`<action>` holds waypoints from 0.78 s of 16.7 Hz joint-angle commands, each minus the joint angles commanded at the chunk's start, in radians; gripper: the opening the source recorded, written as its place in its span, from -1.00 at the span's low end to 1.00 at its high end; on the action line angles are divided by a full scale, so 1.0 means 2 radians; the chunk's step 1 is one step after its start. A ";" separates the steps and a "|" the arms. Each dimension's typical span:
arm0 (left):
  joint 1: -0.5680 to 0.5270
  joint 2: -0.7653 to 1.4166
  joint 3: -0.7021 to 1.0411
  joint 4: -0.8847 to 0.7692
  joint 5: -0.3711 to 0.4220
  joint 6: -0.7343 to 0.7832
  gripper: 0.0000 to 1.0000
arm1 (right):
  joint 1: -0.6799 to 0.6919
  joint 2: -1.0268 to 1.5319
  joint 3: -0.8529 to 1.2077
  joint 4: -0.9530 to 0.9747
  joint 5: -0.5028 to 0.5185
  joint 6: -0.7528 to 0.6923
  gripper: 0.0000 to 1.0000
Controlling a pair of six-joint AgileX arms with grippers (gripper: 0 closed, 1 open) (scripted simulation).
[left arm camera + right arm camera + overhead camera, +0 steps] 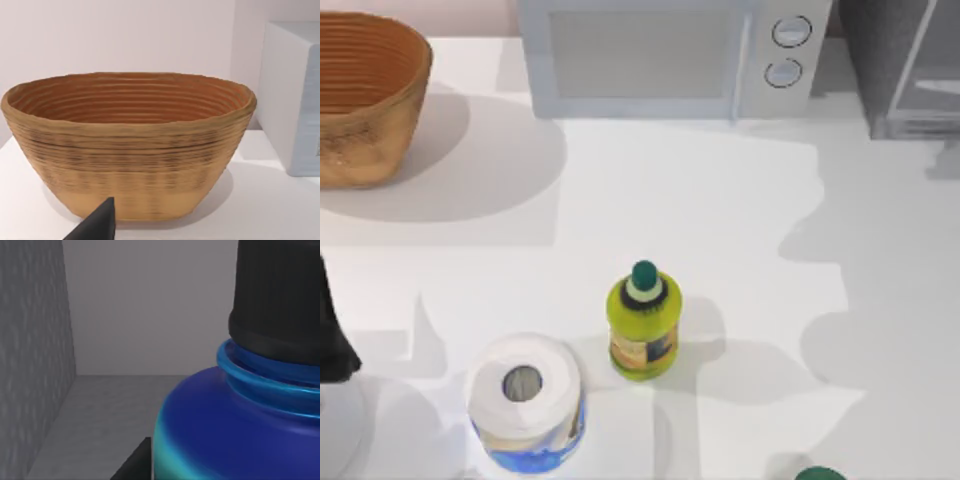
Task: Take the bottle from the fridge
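The blue bottle [225,430] with its black cap [277,295] looms very close in the right wrist view, standing on the grey floor inside the fridge [35,365]. One dark finger [134,465] of my right gripper lies against the bottle's side, and the gripper is shut on it. In the top view the fridge [905,70] stands at the back right corner, its door swung open. My left arm [332,335] is parked at the table's left edge.
A woven basket [365,95] sits at the back left and a light grey microwave [665,55] at the back middle. A yellow-green bottle [644,325] and a paper roll [525,400] stand near the front. A green object [818,474] peeks in at the front edge.
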 joint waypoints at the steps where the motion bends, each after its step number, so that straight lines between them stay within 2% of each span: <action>1: 0.000 0.000 0.000 0.000 0.000 0.000 1.00 | 0.003 0.003 0.002 -0.002 0.000 0.001 -1.00; 7: 0.000 0.000 0.000 0.000 0.000 0.000 1.00 | 0.013 -0.066 -0.027 -0.046 0.010 -0.003 -1.00; 13: 0.000 0.000 0.000 0.000 0.000 0.000 1.00 | 0.042 -0.312 -0.121 -0.187 0.036 -0.007 -1.00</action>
